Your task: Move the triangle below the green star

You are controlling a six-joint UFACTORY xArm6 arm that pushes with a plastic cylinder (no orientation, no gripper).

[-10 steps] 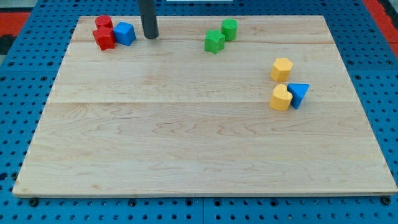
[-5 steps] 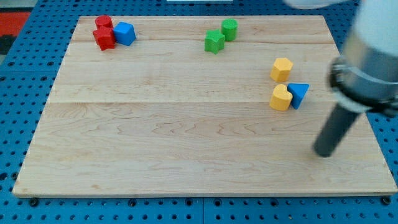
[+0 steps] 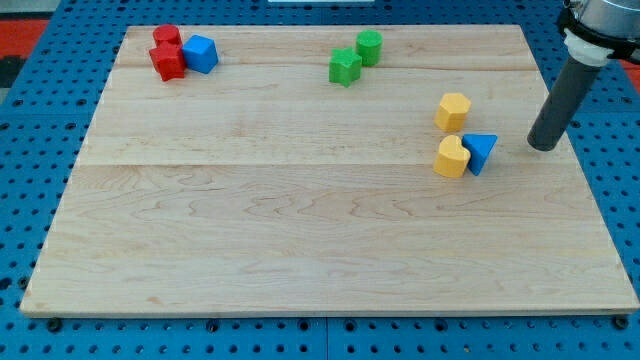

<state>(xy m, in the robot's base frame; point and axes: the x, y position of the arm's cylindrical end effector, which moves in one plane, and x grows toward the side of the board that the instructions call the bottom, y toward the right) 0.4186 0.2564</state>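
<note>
The blue triangle (image 3: 480,151) lies at the view's right, touching a yellow heart-shaped block (image 3: 452,157) on its left. The green star (image 3: 345,67) sits near the view's top, middle, with a green cylinder (image 3: 369,46) just up and right of it. My tip (image 3: 542,146) rests on the board to the right of the blue triangle, a short gap away, not touching it.
A yellow hexagon (image 3: 453,110) sits just above the yellow heart. At the view's top left are a red cylinder (image 3: 167,37), a red star-like block (image 3: 168,62) and a blue cube (image 3: 201,53). The wooden board (image 3: 300,230) lies on a blue pegboard.
My tip went from the top left near the blue cube, to the lower right of the board, then up to beside the blue triangle. No block has moved.
</note>
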